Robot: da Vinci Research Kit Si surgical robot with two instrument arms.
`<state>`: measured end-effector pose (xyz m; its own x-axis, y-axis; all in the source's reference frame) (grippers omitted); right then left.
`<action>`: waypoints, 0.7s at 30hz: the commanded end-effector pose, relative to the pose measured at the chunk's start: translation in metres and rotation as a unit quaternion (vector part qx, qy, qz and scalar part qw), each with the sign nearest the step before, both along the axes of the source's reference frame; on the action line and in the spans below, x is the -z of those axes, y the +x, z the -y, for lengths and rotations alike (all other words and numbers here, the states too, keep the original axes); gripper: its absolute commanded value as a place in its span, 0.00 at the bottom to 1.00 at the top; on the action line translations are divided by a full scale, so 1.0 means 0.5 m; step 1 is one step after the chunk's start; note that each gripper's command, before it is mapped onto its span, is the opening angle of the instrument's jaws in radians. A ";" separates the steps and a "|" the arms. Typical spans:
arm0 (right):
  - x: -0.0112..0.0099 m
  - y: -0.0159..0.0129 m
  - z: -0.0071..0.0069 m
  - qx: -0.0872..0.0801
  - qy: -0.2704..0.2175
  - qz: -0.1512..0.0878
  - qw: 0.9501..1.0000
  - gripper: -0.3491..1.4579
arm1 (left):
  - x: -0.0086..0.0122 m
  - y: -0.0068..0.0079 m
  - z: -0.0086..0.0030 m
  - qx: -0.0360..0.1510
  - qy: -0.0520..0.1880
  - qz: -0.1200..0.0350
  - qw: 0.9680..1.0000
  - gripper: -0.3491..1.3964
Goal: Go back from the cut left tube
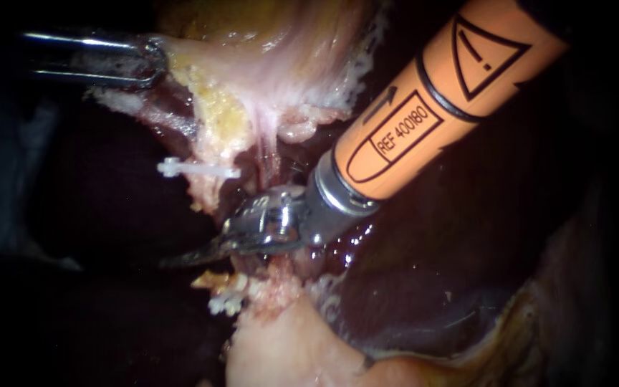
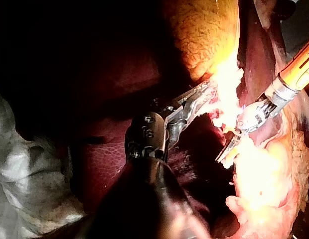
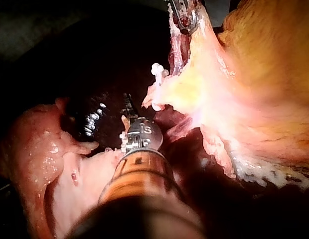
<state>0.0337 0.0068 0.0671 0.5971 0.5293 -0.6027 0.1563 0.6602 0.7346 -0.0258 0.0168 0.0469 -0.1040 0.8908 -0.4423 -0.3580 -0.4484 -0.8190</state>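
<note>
A white clip (image 1: 196,170) sits on a short tube stump at the ragged edge of the pale yellow gallbladder tissue (image 1: 252,79). My right instrument (image 1: 180,258) comes in on an orange shaft from the upper right. Its curved blades lie together, shut, empty, pointing left just below the clip and apart from it. A thin pink tube (image 1: 270,147) runs down behind its wrist. My left instrument (image 1: 150,61) is at the upper left, shut on the gallbladder's edge and holding it up. In the left wrist view its jaws (image 2: 203,95) bite that tissue. The clip (image 3: 157,69) lies beside my right blades (image 3: 128,107).
Dark liver (image 1: 453,272) fills the right and lower left. A pale lump of tissue (image 1: 288,347) lies under the right instrument, with small whitish bits (image 1: 222,302) at its upper edge. White gauze-like material (image 2: 25,169) lies beside the left shaft.
</note>
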 end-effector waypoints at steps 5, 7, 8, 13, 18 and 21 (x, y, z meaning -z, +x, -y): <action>0.0003 0.0001 0.0003 -0.001 0.004 -0.008 1.000 0.22 | 0.0000 0.0000 0.0001 0.000 0.000 0.000 1.000 0.00; 0.0007 0.0003 0.0006 -0.008 0.007 -0.020 1.000 0.59 | -0.0001 0.0000 0.0001 0.000 0.000 0.000 1.000 0.00; 0.0009 0.0005 0.0008 -0.012 0.009 -0.025 1.000 0.73 | -0.0001 0.0000 0.0001 0.000 0.000 0.000 1.000 0.00; 0.0015 0.0008 0.0013 -0.027 0.010 -0.038 0.999 0.89 | -0.0001 0.0000 0.0001 0.000 0.000 0.000 1.000 0.00; 0.0017 0.0001 0.0014 -0.029 0.011 -0.036 0.999 0.91 | -0.0001 0.0000 0.0001 -0.001 0.000 0.000 1.000 0.00; 0.0030 -0.0023 0.0016 -0.045 -0.026 -0.039 0.998 0.92 | -0.0002 0.0001 0.0001 -0.001 0.000 0.001 1.000 0.00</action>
